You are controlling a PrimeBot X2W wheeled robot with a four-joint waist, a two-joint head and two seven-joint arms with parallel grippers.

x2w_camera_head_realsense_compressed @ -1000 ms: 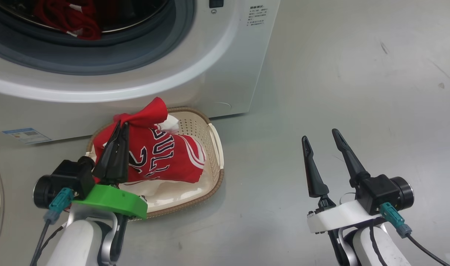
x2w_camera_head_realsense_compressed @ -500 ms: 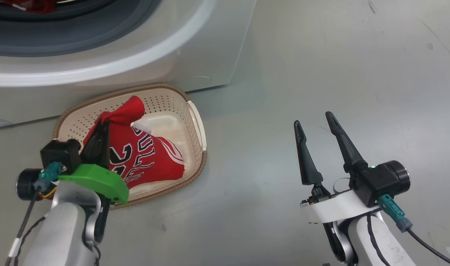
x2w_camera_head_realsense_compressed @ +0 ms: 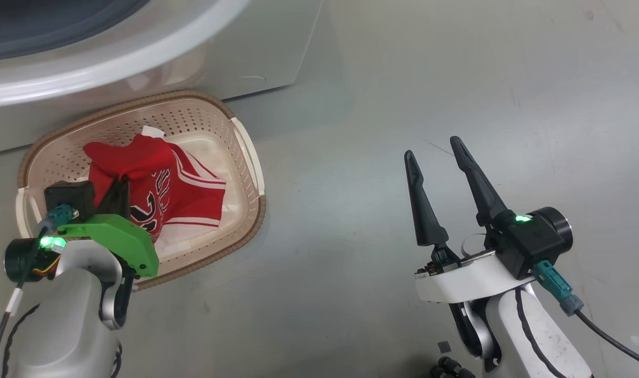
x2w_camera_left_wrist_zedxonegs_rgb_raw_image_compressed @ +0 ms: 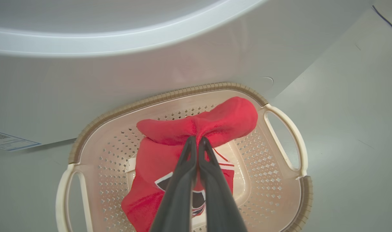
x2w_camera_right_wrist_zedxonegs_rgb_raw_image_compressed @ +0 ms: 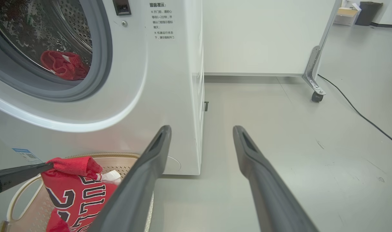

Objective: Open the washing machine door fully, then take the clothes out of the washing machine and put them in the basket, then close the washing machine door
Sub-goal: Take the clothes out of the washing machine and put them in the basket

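The cream basket [x2w_camera_head_realsense_compressed: 248, 157] stands on the floor against the front of the white washing machine [x2w_camera_head_realsense_compressed: 267, 47]. My left gripper [x2w_camera_head_realsense_compressed: 123, 181] is shut on the red number 23 jersey [x2w_camera_head_realsense_compressed: 164, 181], which hangs bunched inside the basket. In the left wrist view the closed gripper [x2w_camera_left_wrist_zedxonegs_rgb_raw_image_compressed: 196, 139] pinches a fold of the jersey [x2w_camera_left_wrist_zedxonegs_rgb_raw_image_compressed: 225, 117] above the basket [x2w_camera_left_wrist_zedxonegs_rgb_raw_image_compressed: 284, 129]. My right gripper [x2w_camera_head_realsense_compressed: 432, 148] is open over bare floor, right of the basket. Its view shows another red garment [x2w_camera_right_wrist_zedxonegs_rgb_raw_image_compressed: 62, 64] in the steel drum. The washing machine door is out of view.
Grey floor spreads to the right of the machine [x2w_camera_right_wrist_zedxonegs_rgb_raw_image_compressed: 170, 80]. A wheeled metal frame leg [x2w_camera_right_wrist_zedxonegs_rgb_raw_image_compressed: 315, 83] and a black cable [x2w_camera_right_wrist_zedxonegs_rgb_raw_image_compressed: 360, 112] lie far to the right. A small blue label [x2w_camera_left_wrist_zedxonegs_rgb_raw_image_compressed: 9, 141] sits low on the washer front.
The head camera has tilted down, so the drum has left its picture. My left gripper has lowered the jersey deeper into the basket. The right gripper stays open.
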